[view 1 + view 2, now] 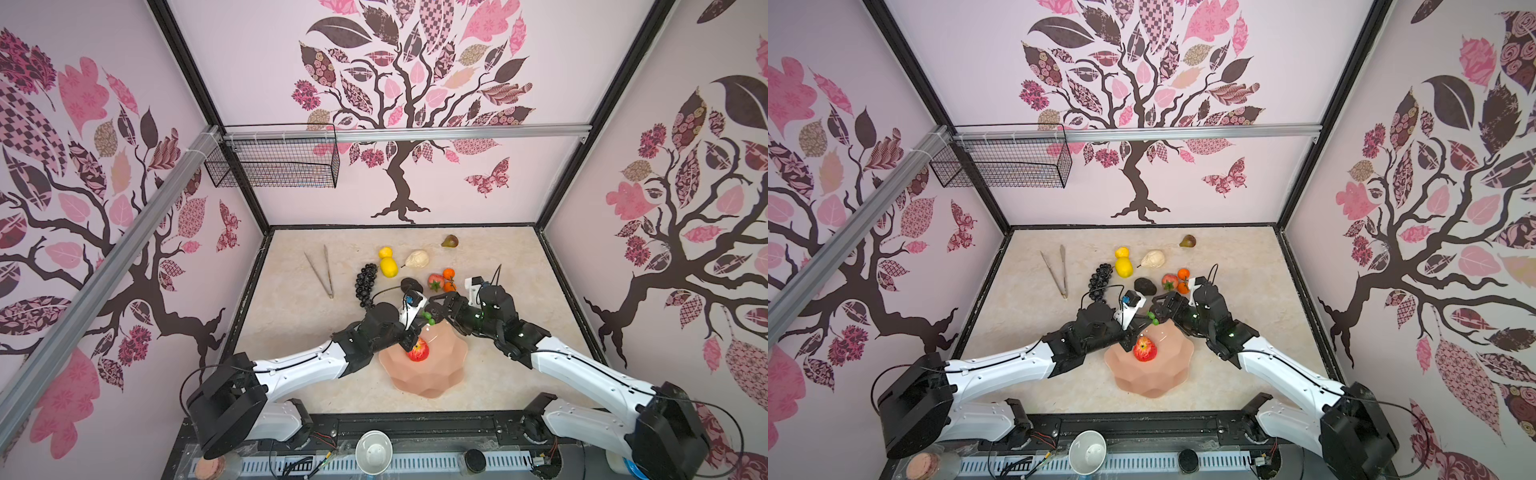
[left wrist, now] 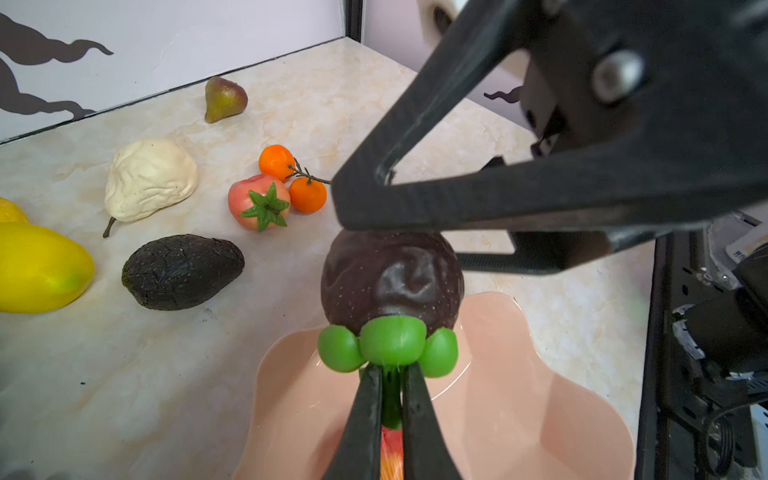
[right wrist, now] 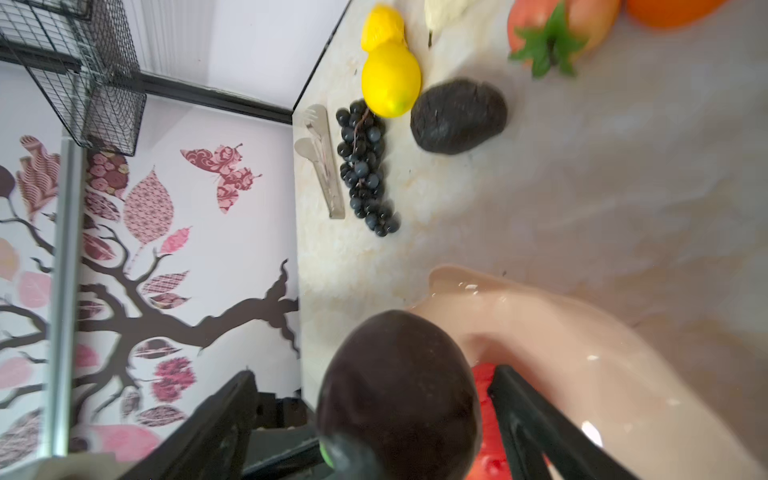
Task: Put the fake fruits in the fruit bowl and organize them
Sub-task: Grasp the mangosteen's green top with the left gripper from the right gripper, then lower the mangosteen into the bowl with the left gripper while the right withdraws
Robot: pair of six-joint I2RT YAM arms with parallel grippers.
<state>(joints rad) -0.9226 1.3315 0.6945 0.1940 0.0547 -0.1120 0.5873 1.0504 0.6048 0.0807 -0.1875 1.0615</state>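
Top views: one red apple [image 1: 418, 351] is contained in the fruit bowl [image 1: 440, 374]. Over its twelve o'clock rim the mangosteen [image 2: 392, 278] is pinched by its green stem in the left gripper [image 2: 390, 374], likely for lowering in. The right gripper [image 3: 374, 372] is spread around it, with no grip judged. Beyond, toward twelve, avocado [image 2: 183, 272], lemon [image 1: 389, 267] and grape bunch [image 3: 365, 166] are left outside.

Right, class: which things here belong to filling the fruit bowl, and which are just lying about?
Job:
fruit bowl, red apple, mangosteen, grapes, lemon, yellow pear, cream pear, avocado, oranges, pink fruit, green pear

Lying about:
wooden tongs, wire basket, white cup
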